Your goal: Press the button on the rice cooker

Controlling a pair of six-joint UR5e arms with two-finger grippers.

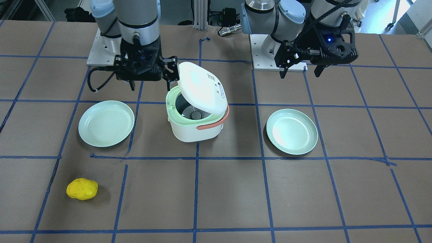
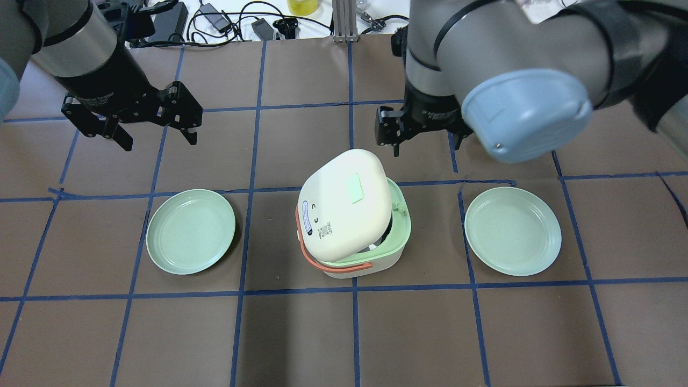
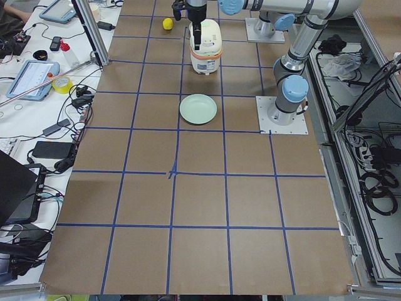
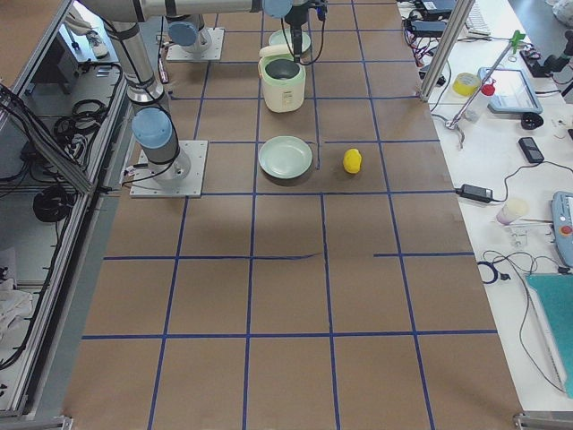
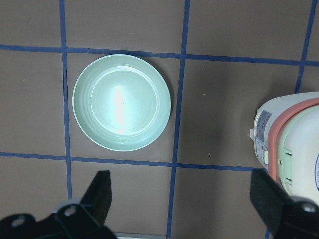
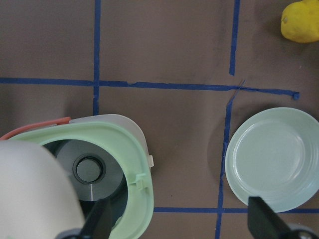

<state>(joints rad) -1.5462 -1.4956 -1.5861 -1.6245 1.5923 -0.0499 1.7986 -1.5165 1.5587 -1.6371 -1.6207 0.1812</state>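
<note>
Brown, blue-taped table [image 2: 301, 333] is carrying the rice cooker [image 2: 344, 209]; left claw [image 2: 157, 138] at ten o'clock, right claw [image 1: 150, 80] at one, are gaping.

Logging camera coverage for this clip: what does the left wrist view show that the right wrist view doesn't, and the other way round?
Only the left wrist view: the left plate, the left gripper, open, and the rice cooker's labelled outer wall. Only the right wrist view: the cooker's metal interior, its raised lid, the right plate, a yellow lumpy object and the right gripper, open. Both: the rice cooker, its orange handle and the taped table.
</note>
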